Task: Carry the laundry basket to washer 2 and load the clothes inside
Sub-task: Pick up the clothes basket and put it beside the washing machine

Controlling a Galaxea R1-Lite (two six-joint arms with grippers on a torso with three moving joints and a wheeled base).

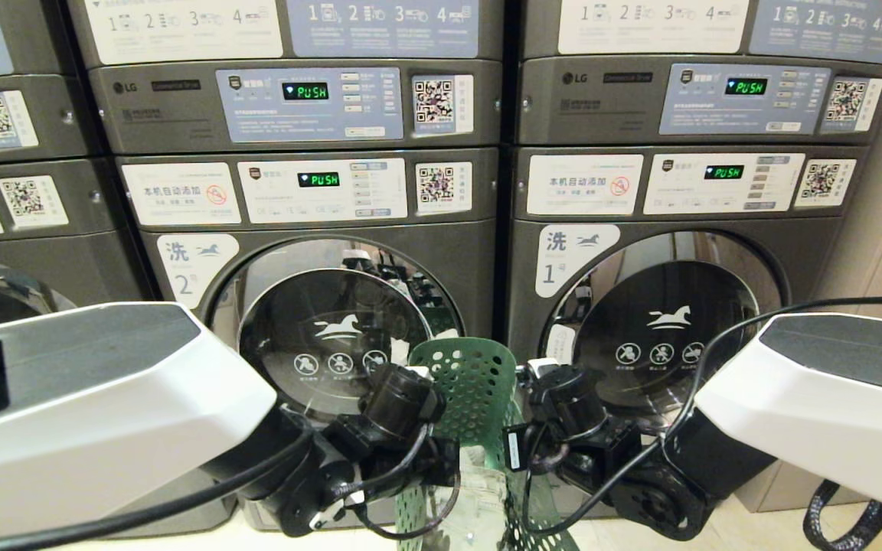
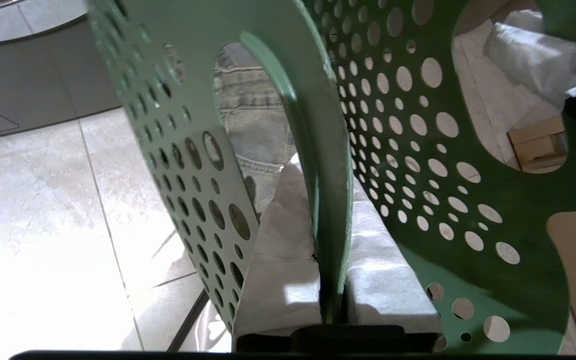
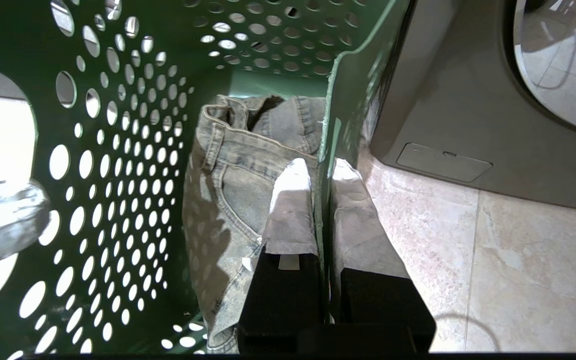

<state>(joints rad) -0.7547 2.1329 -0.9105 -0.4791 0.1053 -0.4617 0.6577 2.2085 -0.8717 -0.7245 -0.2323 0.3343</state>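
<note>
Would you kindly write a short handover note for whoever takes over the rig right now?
Left gripper: shut on the laundry basket wall.
Right gripper: shut on the opposite wall.
Basket: held between both arms, in front of the gap between washer 2 and washer 1.
Clothes: denim lies inside the basket.
Done: basket brought to the washers.
Left: open washer 2's closed door, load the clothes.

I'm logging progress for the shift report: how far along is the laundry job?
Done: the laundry basket is up at washer 2. In hand: left hand and right hand each pinch a basket wall. Left: the washer's door looks shut, and the clothes lie inside the basket.
</note>
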